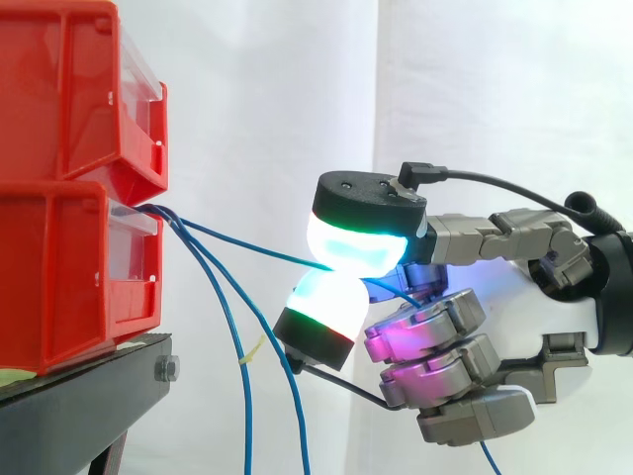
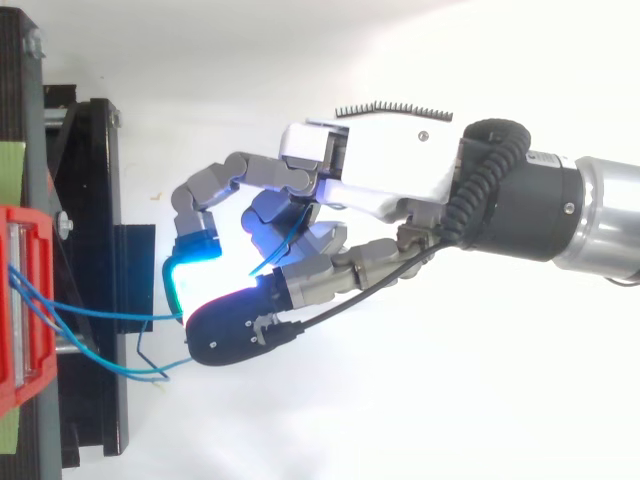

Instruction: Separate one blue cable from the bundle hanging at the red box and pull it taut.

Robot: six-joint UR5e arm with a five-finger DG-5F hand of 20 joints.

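Hand (image 1: 559, 327): enters from the right in the side view, level with the lower bin and apart from it.
Fingers (image 1: 361, 242): grasping the cable. Two pads glowing white and cyan meet, one above the other, and pinch it between them. The other fingers are curled below, lit magenta.
Cable (image 1: 247, 242): thin and blue. It leaves the front of the lower bin and runs in a nearly straight line, sloping slightly down, to the pinch. Past the pads a short stretch shows inside the hand, and an end hangs below it. In the top view it crosses from the bin to the hand (image 2: 120, 315).
Bundle (image 1: 246, 396): the other blue cables leave the same spot on the bin and drop steeply, clear of the hand.
Tag (image 1: 253, 350): small and pale yellow, on one hanging cable.
Bins (image 1: 59, 277): two, red, stacked at the left edge.
Stand (image 1: 89, 386): black, under the lower bin.
Curtain (image 1: 267, 99): white, behind everything.
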